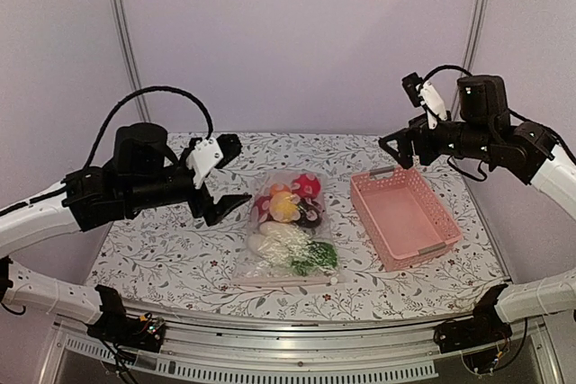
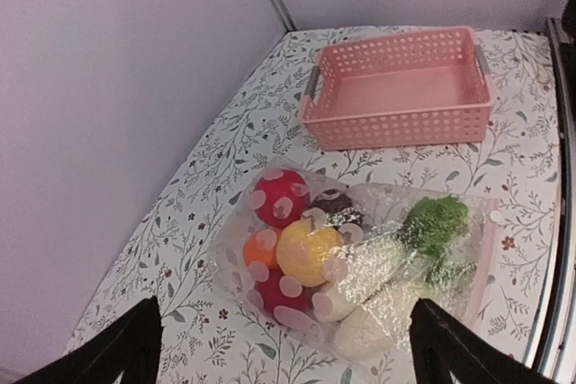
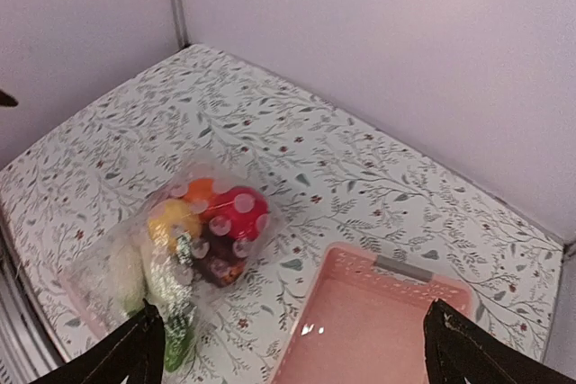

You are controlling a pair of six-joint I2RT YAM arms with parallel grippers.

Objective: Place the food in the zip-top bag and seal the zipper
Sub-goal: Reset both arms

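A clear zip-top bag (image 1: 286, 231) lies flat in the middle of the bench (image 1: 162, 249), with all the toy food (image 1: 290, 209) inside it and its zipper (image 1: 283, 283) along the near edge. A pink basket (image 1: 441, 209) sits to its right. The left end effector (image 1: 225, 177) and right end effector (image 1: 396, 148) hover above, both wide open and holding nothing. Filling looks done (whether the strip is fully pressed shut is unclear). Any next move would call for pinching along that strip.
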